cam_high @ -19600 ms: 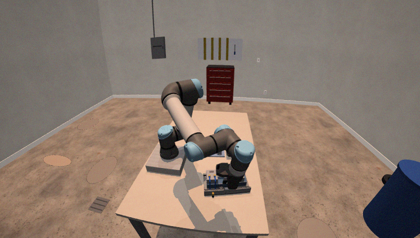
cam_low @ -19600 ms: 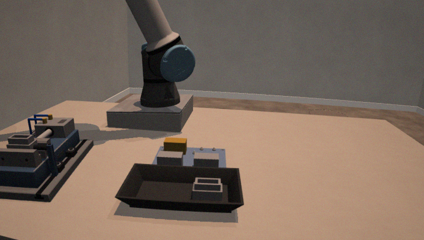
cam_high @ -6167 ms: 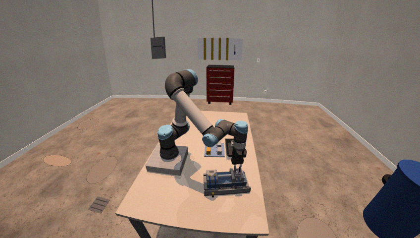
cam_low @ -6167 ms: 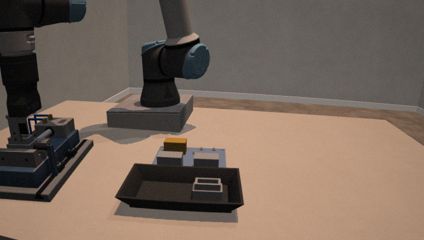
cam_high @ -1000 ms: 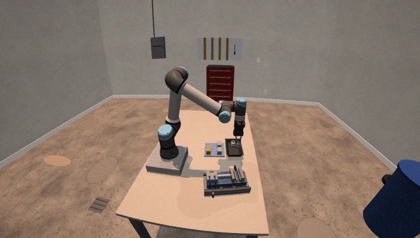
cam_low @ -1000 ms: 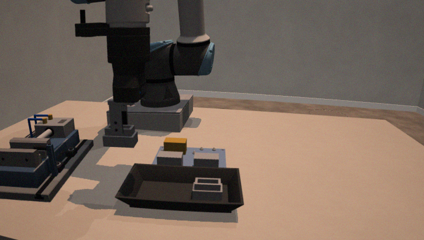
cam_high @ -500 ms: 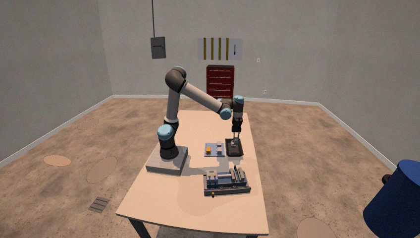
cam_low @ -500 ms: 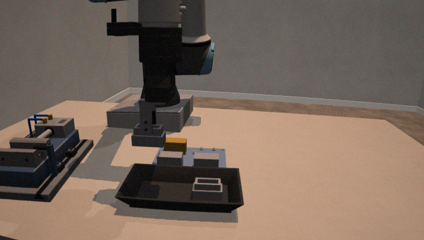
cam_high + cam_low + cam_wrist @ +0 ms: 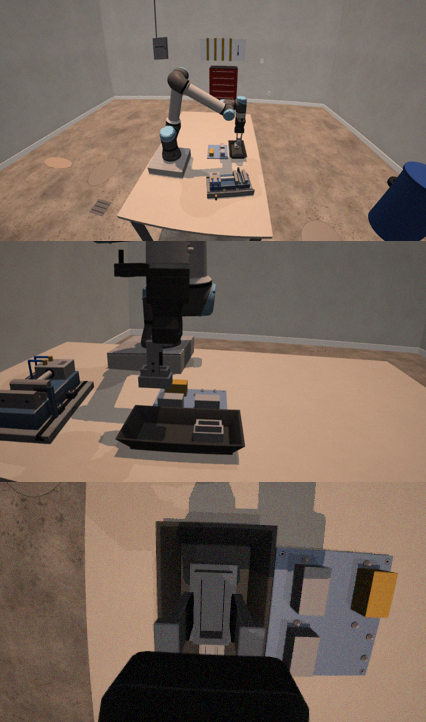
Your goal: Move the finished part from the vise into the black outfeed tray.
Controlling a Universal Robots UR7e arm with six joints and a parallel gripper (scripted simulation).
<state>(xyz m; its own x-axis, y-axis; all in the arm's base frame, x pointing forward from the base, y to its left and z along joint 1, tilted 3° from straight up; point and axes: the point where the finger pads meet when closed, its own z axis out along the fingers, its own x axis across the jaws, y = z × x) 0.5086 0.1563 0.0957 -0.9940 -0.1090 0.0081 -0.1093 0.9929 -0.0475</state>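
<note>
My gripper (image 9: pixel 154 369) is shut on the finished part (image 9: pixel 155 377), a grey block with a pocket on top, and holds it in the air above the left half of the black outfeed tray (image 9: pixel 181 428). Another pocketed grey block (image 9: pixel 208 430) lies in the tray's right half. In the wrist view the held part (image 9: pixel 210 630) sits between my fingers with the tray below. In the top view my gripper (image 9: pixel 237 143) hangs over the tray (image 9: pixel 237 149). The blue vise (image 9: pixel 31 399) stands at the left with no block in its jaws.
A light blue fixture plate (image 9: pixel 191 397) behind the tray carries two plain grey blocks (image 9: pixel 171 399) (image 9: pixel 207 401) and a yellow block (image 9: pixel 177 386). The arm's grey base plinth (image 9: pixel 150 354) stands further back. The vise (image 9: pixel 229 183) sits near the table's front edge.
</note>
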